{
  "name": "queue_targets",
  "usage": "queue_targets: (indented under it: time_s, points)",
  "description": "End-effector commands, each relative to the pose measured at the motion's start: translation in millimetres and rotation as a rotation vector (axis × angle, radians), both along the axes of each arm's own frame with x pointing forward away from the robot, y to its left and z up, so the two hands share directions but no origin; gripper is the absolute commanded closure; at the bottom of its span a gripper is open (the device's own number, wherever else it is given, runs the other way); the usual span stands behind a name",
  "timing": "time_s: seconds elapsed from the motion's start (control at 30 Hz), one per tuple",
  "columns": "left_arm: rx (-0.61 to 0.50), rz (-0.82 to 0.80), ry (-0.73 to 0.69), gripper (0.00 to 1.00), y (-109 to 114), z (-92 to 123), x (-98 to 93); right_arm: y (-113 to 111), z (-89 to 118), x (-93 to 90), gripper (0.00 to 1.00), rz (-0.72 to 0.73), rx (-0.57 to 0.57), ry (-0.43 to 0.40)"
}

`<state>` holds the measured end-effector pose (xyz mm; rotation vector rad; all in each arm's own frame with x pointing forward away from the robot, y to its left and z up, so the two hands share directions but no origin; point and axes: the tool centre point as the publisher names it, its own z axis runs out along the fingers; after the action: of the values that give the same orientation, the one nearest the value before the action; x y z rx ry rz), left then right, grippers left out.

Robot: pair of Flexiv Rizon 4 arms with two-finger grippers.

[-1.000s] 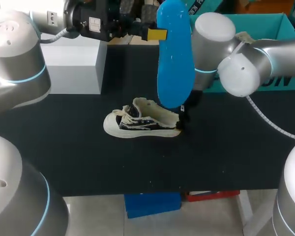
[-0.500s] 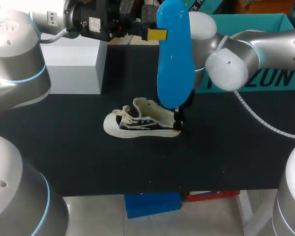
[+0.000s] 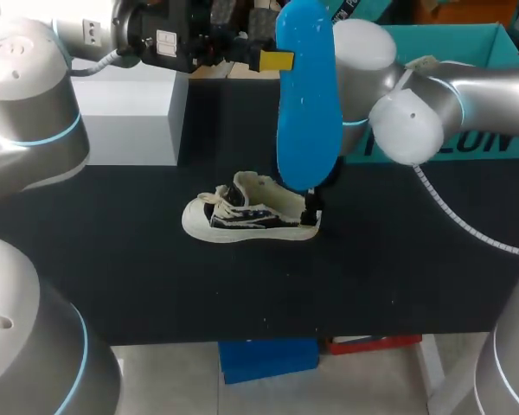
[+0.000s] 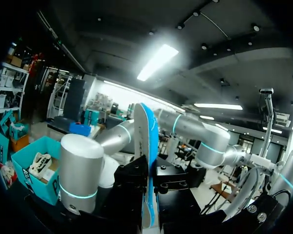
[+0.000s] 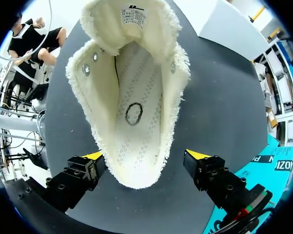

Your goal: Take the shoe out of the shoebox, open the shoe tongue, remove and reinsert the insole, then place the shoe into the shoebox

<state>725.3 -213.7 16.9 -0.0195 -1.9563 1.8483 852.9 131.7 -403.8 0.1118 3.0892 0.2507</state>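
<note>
A black and cream shoe [image 3: 249, 213] lies on its sole in the middle of the black table [image 3: 156, 285], toe to the left. High above its heel my left gripper [image 3: 281, 60] is shut on a blue insole [image 3: 307, 95], which hangs upright. The left wrist view has that insole [image 4: 147, 161] edge-on between the fingers. My right gripper [image 3: 313, 207] is low at the shoe's heel. In the right wrist view the gripper [image 5: 145, 157] is open, its yellow tips on either side of the heel with a gap to each, and the shoe [image 5: 136, 92] shows a cream lining with its tongue folded back.
The teal shoebox [image 3: 467, 52] stands at the back right behind my right arm; it also shows beside the right gripper [image 5: 244, 180]. A white box [image 3: 125, 112] sits at the back left. Bare black table lies in front of the shoe.
My right arm has swung and its gripper has shifted a little at the shoe's heel. The left arm and the insole have kept still.
</note>
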Motion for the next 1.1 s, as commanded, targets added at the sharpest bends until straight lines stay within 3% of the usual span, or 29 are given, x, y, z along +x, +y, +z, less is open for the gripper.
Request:
queue_targets:
  time_s: [0.03, 0.47, 1.1]
  points:
    - [-0.001, 0.004, -0.001, 1.00, -0.8, -1.3, -0.8, -10.3, 1.1, -5.5, 0.00, 0.011, 0.102, -0.014]
    - [-0.001, 0.004, -0.001, 1.00, -0.8, -1.3, -0.8, -9.3, -1.9, -9.3, 0.00, 0.027, 0.411, -0.036]
    - [-0.001, 0.004, -0.001, 1.00, -0.8, -1.3, -0.8, -13.6, -13.5, -9.0, 0.00, -0.027, 0.590, -0.033]
